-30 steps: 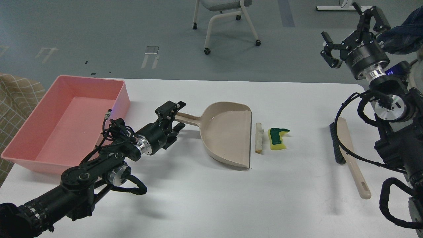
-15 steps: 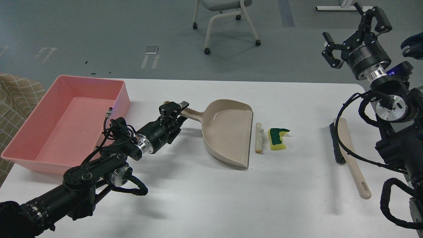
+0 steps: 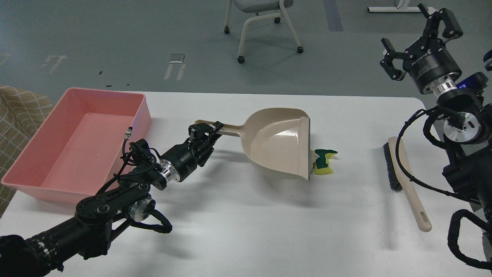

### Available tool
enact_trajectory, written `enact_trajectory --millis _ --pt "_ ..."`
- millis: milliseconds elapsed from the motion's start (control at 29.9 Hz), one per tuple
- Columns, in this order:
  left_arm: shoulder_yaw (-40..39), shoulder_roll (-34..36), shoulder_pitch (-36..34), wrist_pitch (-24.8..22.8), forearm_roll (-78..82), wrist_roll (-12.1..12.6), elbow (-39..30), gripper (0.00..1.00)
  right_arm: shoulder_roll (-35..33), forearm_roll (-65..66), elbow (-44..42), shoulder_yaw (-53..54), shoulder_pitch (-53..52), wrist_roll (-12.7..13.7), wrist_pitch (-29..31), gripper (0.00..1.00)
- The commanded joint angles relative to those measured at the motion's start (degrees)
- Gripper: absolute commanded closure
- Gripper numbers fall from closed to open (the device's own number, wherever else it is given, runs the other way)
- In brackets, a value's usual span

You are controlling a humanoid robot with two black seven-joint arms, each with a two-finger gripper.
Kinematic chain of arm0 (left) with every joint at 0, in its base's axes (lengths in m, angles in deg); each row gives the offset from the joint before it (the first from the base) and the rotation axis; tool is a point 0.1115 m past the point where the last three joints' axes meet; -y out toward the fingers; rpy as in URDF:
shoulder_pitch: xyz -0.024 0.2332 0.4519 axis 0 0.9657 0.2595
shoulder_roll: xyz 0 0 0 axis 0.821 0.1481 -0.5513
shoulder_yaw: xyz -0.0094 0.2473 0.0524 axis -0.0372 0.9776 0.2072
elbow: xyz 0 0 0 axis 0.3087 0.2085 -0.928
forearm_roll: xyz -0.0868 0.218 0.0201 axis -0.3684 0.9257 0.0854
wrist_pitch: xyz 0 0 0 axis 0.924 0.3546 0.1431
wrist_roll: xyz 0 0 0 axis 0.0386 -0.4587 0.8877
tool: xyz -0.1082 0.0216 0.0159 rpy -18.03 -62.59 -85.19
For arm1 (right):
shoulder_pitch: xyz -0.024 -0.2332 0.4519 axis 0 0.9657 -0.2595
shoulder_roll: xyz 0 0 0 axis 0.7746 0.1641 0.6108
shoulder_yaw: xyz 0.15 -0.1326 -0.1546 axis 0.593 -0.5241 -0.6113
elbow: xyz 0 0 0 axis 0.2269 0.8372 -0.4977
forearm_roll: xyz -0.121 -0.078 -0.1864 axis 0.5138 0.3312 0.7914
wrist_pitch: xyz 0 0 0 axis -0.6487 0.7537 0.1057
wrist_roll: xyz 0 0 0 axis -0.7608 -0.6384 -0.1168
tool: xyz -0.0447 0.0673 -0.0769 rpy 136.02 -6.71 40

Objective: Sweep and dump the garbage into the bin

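Note:
My left gripper [image 3: 206, 132] is shut on the handle of the beige dustpan [image 3: 278, 144] and holds it lifted and tilted over the white table. The pan's front lip hangs over the garbage. The yellow sponge piece with the green top [image 3: 324, 161] shows partly past the lip. Only a small tip of the pale stick-like piece [image 3: 313, 156] shows. The pink bin [image 3: 77, 142] stands at the table's left end. My right gripper [image 3: 419, 30] is open and empty, raised high beyond the table's right far corner.
A beige brush with black bristles [image 3: 403, 181] lies on the table at the right, below my right arm. An office chair [image 3: 261, 23] stands on the floor behind the table. A checked cloth surface [image 3: 19, 111] sits left of the bin.
My left gripper closed on the dustpan handle, lifted the pan and carried it right, so its lip now covers most of the garbage. My right gripper drifted slightly right.

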Motion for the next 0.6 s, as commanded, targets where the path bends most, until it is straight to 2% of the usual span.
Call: enact_trajectory --millis 0,234,367,501,568 --pt "0.0 -0.1 -0.4 0.0 1.6 -0.4 -0.1 0.9 -1.7 0.1 1.6 0.1 0.4 0.1 0.0 0.0" --pt "0.0 1.7 -0.6 0.0 4.8 -0.6 -0.7 0.9 -14.9 1.6 6.2 -4.0 2.1 0.6 0.0 0.0" --pt "0.0 2.8 -0.7 0.0 5.7 -1.1 -0.7 0.89 -29.1 2.4 14.8 -11.4 6.3 0.2 0.0 0.0" --pt "0.0 2.9 -0.7 0.0 6.0 -1.3 -0.7 0.89 -37.1 5.6 22.5 -16.0 13.0 0.2 0.0 0.0" --pt "0.0 3.0 -0.5 0.1 6.0 -1.4 -0.7 0.89 -40.9 11.9 28.3 -18.4 15.0 0.2 0.0 0.0"
